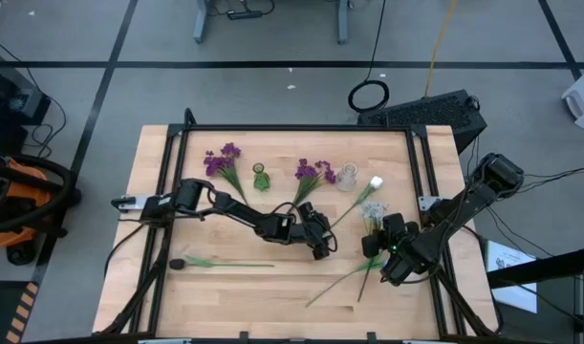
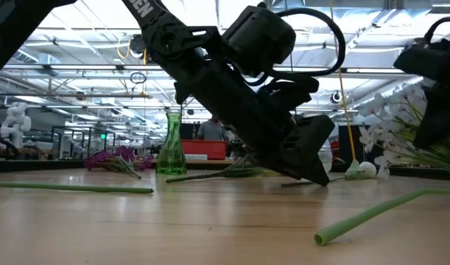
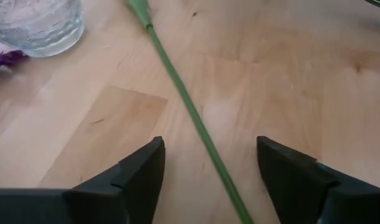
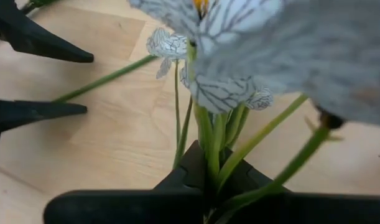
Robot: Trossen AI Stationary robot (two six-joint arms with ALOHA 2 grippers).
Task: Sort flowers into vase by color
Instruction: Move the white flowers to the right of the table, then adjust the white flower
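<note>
Straddling a thin green stem [image 3: 196,118], the left gripper [image 1: 320,241] is shown low over the wooden table [image 1: 272,287], just in front of the clear glass vase [image 1: 347,177], which serves as the landmark. In the left wrist view its jaws stand partly open, one finger [image 3: 137,171] on each side of the stem, nothing yet clamped. The stem is seen to run toward the clear glass vase and to end in a white bud [image 1: 376,182] just beside it on the right.

The right gripper [image 1: 395,250] is held to the front right of the vase, its jaws closed on a bunch of pale veined flowers [image 4: 227,68], whose stems [image 4: 217,149] pass between the fingers.

Two purple flower clusters are left lying: one [image 1: 315,172] just left of the vase, another [image 1: 223,161] well to its left, beyond the small green vase [image 1: 261,178]. A dark-tipped stem [image 1: 225,264] lies far to the front left, and a loose green stem [image 1: 344,280] directly in front of the vase, near the right gripper.

The step in hand is judged to be the pick-up of the white-bud flower. Next, the jaws must be closed squarely on the thin stem, then the flower lifted and upended so that its cut end can be lowered into a vase mouth.
</note>
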